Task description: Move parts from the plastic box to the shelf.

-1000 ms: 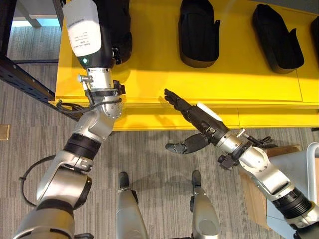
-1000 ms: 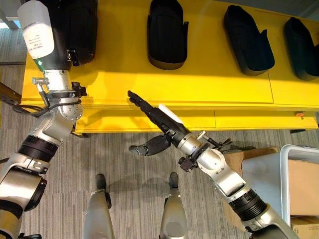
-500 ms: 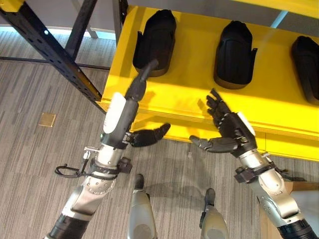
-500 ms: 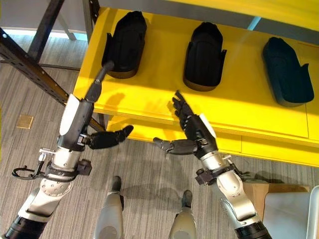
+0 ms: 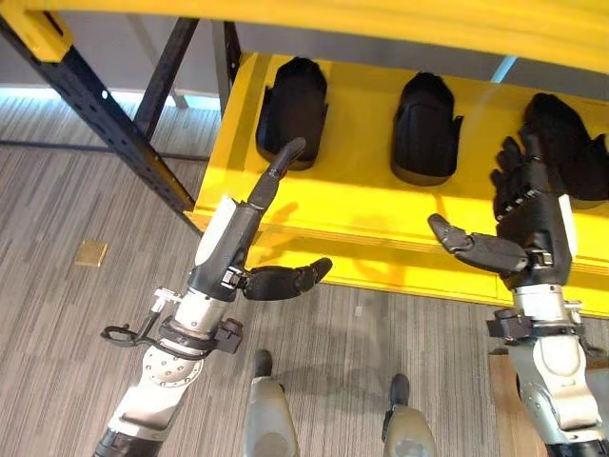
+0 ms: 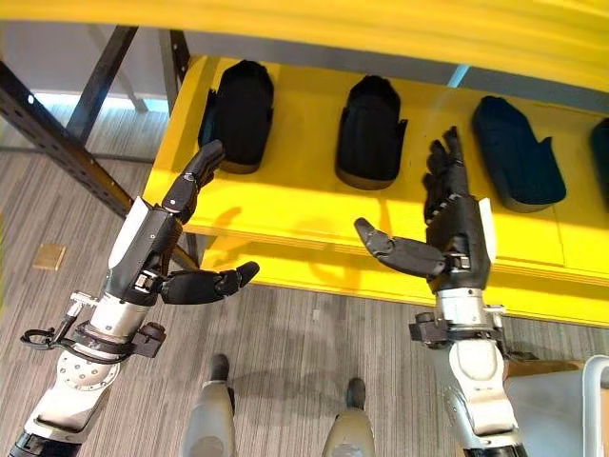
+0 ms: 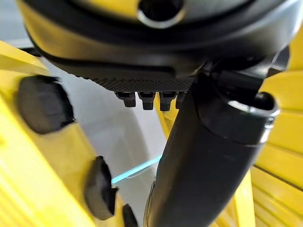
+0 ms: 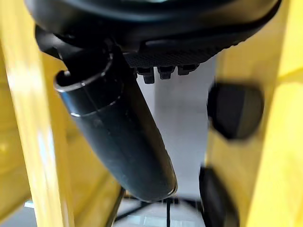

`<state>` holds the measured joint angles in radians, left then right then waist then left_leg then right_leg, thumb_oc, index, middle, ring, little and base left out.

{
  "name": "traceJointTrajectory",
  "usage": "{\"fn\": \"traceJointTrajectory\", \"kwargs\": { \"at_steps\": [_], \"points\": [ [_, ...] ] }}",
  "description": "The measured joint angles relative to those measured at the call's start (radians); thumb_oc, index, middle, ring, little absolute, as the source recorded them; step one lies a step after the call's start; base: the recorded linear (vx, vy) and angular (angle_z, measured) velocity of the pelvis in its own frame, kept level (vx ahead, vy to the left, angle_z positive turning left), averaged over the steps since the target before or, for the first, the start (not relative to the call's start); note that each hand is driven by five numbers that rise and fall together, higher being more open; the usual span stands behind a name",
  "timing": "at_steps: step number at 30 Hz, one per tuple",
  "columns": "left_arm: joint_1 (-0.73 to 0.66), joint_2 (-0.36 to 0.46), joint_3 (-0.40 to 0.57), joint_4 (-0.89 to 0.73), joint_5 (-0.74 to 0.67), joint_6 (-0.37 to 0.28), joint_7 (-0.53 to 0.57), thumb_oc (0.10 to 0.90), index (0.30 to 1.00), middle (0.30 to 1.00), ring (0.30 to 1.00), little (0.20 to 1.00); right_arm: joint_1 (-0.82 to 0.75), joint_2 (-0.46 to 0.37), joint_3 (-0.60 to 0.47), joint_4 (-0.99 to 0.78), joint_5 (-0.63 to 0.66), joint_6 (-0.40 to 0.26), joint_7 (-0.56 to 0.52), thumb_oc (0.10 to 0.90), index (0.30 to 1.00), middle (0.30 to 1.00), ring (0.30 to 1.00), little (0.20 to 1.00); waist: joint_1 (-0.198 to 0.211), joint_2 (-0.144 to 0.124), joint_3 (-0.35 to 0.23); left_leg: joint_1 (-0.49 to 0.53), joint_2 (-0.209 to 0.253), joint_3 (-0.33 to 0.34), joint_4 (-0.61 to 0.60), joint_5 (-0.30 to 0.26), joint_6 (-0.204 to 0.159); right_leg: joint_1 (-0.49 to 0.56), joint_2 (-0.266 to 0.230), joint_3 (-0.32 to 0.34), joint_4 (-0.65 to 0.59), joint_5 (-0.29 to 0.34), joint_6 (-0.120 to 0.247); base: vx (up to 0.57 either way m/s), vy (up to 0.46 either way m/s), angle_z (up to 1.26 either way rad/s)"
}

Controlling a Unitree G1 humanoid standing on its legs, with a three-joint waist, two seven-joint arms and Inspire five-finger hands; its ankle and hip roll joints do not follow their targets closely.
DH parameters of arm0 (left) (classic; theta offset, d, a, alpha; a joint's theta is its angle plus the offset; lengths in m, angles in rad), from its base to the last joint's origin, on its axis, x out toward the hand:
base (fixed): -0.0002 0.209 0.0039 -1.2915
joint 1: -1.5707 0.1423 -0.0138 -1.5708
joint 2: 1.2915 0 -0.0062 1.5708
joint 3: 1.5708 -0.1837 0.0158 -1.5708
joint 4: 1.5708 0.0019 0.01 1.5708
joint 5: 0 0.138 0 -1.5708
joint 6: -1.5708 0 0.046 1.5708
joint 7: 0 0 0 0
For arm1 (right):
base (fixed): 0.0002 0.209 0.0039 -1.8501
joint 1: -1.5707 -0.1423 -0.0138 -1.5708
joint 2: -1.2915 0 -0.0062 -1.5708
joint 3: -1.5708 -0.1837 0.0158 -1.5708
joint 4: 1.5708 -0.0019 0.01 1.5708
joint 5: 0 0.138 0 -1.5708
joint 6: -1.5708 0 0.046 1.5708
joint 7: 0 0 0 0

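Observation:
Several black moulded parts lie in a row on the yellow shelf (image 5: 362, 200): one at the left (image 5: 295, 109), one in the middle (image 5: 425, 129), one further right (image 6: 514, 152). My left hand (image 5: 233, 224) hovers open before the shelf's front edge below the left part, fingers stretched toward it, thumb out sideways. Raised in front of the shelf, my right hand (image 6: 457, 224) is open with fingers pointing up, between the middle and right parts. Neither hand holds anything. The left wrist view shows two parts (image 7: 42, 104) past the thumb; the right wrist view shows a part (image 8: 234, 109) too.
A black perforated upright (image 5: 95, 95) of the rack slants at the shelf's left end. A yellow beam (image 6: 381, 19) of the level above crosses the top. Grey striped carpet (image 5: 76, 190) lies below, with a small brass floor plate (image 5: 92, 252). A white box rim (image 6: 598, 376) stands lower right.
The camera has tilted up toward the shelf. My left arm drew back from over the left part to the shelf's front edge. My right hand rose and moved right, fingers now pointing up.

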<state>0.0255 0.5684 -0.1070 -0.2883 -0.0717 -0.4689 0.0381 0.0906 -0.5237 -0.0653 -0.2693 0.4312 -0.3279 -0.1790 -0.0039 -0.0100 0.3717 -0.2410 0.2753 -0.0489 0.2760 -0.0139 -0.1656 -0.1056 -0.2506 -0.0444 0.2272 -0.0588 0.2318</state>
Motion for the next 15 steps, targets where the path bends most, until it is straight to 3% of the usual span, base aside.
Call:
{"fn": "traceJointTrajectory", "kwargs": {
  "at_steps": [2,7,9,12,13,14,15],
  "points": [
    [0.028,-0.001,0.001,0.000,0.000,0.003,0.025,0.900,1.000,1.000,1.000,1.000,0.032,-0.005,-0.014,0.001,-0.009,0.000,-0.016,0.900,1.000,1.000,1.000,1.000,-0.028,0.000,-0.027,0.024,0.024,0.016,-0.032,0.007,0.006,-0.036,0.021,0.017,0.065,-0.034,-0.016,-0.04,-0.118,-0.28],
    [0.039,-0.008,-0.003,0.001,0.001,0.006,0.115,0.900,1.000,1.000,1.000,1.000,0.063,-0.038,-0.055,0.010,-0.009,0.001,-0.040,0.900,1.000,1.000,1.000,1.000,-0.081,0.000,-0.042,0.083,0.068,0.043,-0.111,0.051,0.067,-0.114,0.069,0.053,0.214,-0.105,-0.058,-0.02,-0.090,-0.22],
    [0.041,-0.023,-0.002,0.004,0.011,0.006,0.162,0.900,1.000,1.000,1.000,1.000,0.067,-0.055,-0.065,0.010,-0.029,0.001,-0.038,0.900,1.000,1.000,1.000,1.000,-0.092,0.002,-0.052,0.108,0.078,0.047,-0.148,0.071,0.102,-0.158,0.088,0.070,0.286,-0.141,-0.083,-0.01,-0.073,-0.26],
    [0.052,-0.055,-0.002,0.006,0.018,0.005,0.218,0.900,1.000,1.000,1.000,1.000,0.057,-0.090,-0.068,0.011,-0.030,0.006,-0.022,0.900,1.000,1.000,1.000,1.000,-0.090,0.010,-0.069,0.141,0.083,0.027,-0.187,0.081,0.195,-0.210,0.125,0.112,0.346,-0.160,-0.112,0.07,-0.094,-0.46],
    [0.068,-0.062,-0.001,0.007,0.034,0.004,0.241,0.900,1.000,1.000,1.000,1.000,0.059,-0.098,-0.070,0.011,-0.030,0.006,-0.009,0.900,1.000,1.000,1.000,1.000,-0.091,0.016,-0.076,0.147,0.074,-0.024,-0.172,0.051,0.203,-0.221,0.138,0.134,0.352,-0.162,-0.121,0.11,-0.176,-0.68],
    [0.075,-0.076,-0.001,0.016,0.041,0.005,0.245,0.900,1.000,1.000,1.000,1.000,0.070,-0.102,-0.078,0.011,-0.032,0.007,0.001,0.900,1.000,1.000,1.000,1.000,-0.083,0.007,-0.072,0.138,0.025,-0.056,-0.114,-0.010,0.170,-0.219,0.136,0.167,0.342,-0.155,-0.133,0.11,-0.239,-0.60],
    [0.070,-0.086,-0.008,0.033,0.046,0.007,0.240,0.900,1.000,1.000,1.000,1.000,0.099,-0.094,-0.102,0.011,-0.037,0.007,0.008,0.900,1.000,1.000,1.000,1.000,-0.081,0.001,-0.069,0.112,-0.045,-0.040,-0.043,-0.055,0.146,-0.201,0.110,0.185,0.305,-0.136,-0.138,0.06,-0.198,-0.37]
  ]
}}
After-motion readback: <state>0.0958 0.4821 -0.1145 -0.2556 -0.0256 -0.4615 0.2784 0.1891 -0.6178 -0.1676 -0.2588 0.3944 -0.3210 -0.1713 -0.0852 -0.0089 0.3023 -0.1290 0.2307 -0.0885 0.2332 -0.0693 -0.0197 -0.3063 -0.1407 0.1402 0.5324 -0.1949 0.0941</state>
